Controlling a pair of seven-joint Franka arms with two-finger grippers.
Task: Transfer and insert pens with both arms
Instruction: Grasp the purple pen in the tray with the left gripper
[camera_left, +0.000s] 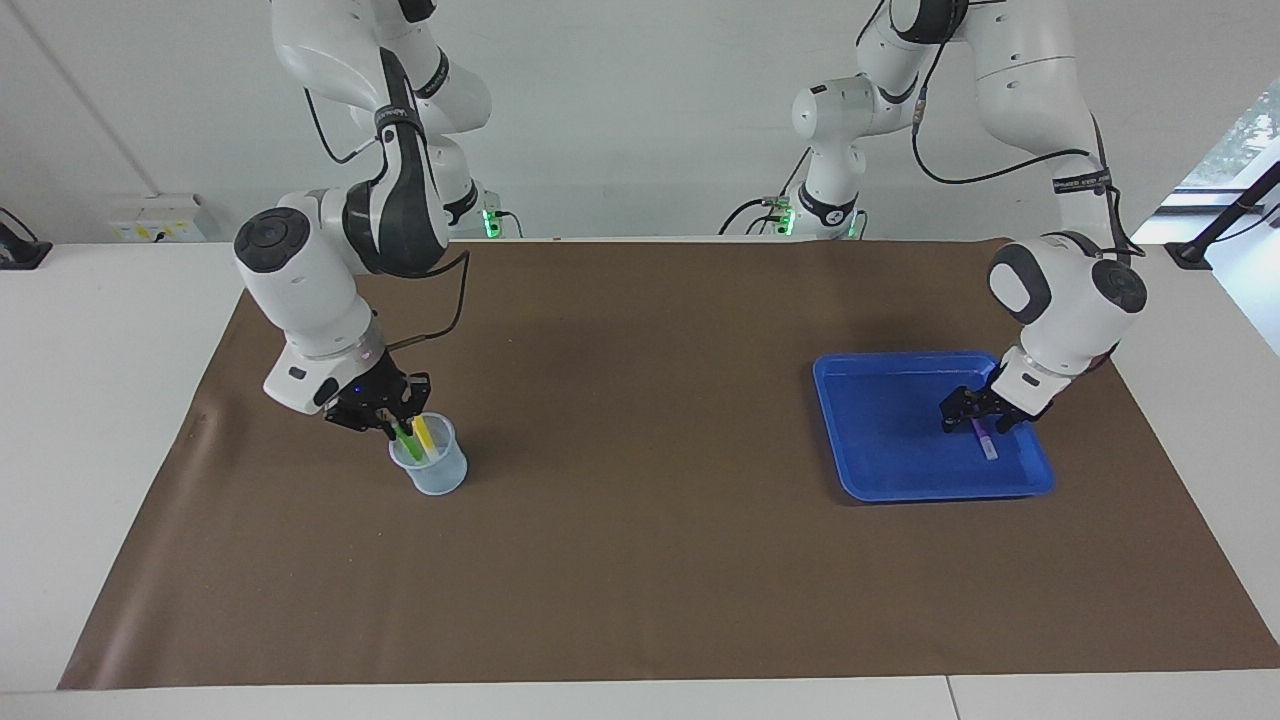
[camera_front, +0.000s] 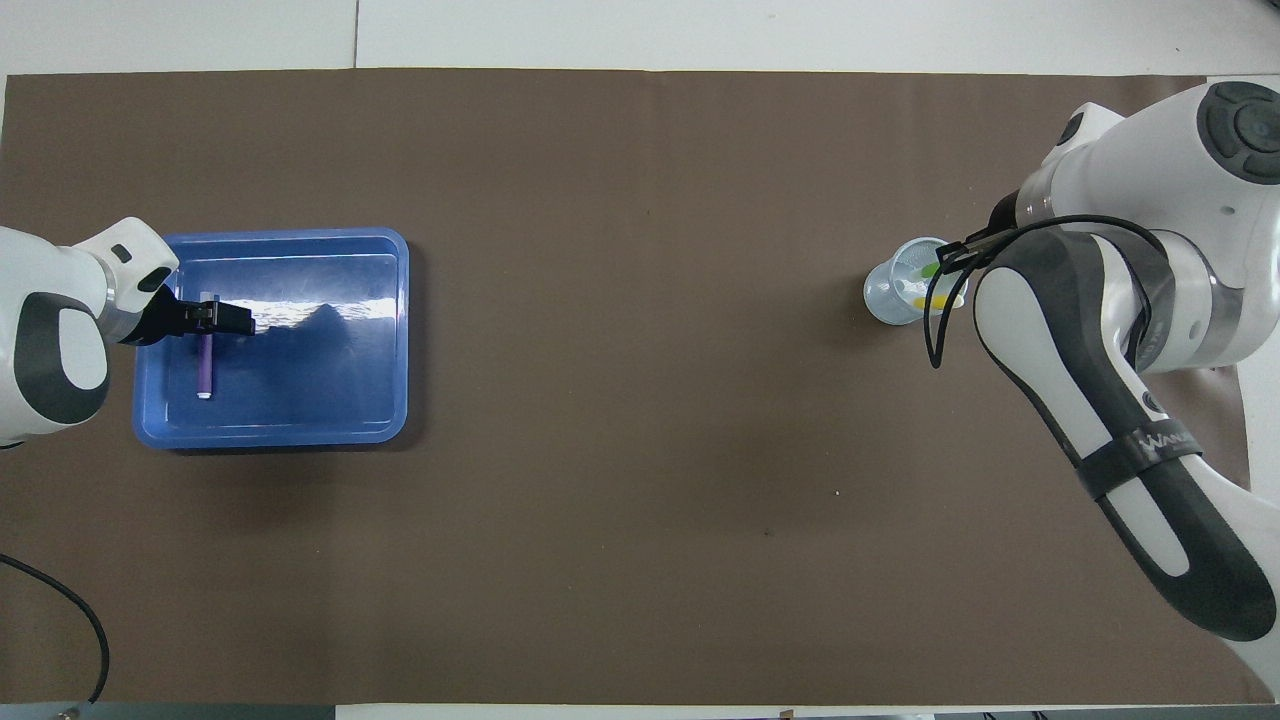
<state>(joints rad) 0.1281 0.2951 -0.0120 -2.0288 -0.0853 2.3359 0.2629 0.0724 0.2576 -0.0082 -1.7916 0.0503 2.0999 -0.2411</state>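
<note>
We saw a plain brown mat (camera_left: 640, 560) over the white bench (camera_left: 90, 400). The tray (camera_left: 870, 485) was bright blue, the cup (camera_left: 435, 478) pale translucent blue. Of the pens, one was purple (camera_left: 985, 440) with a whitish end, one green (camera_left: 407, 438), one yellow (camera_left: 424, 433). Both arms were white with dark grey joints and black grippers.

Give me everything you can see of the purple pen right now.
The purple pen is a short, slim, marker-like stick, plastic by the look, with a pale whitish end pointing away from the robots. It lies flat on the floor of the blue tray, near the tray wall at the left arm's end of the table. The left hand is over its far half, open; whether it touches the pen cannot be told.
</note>
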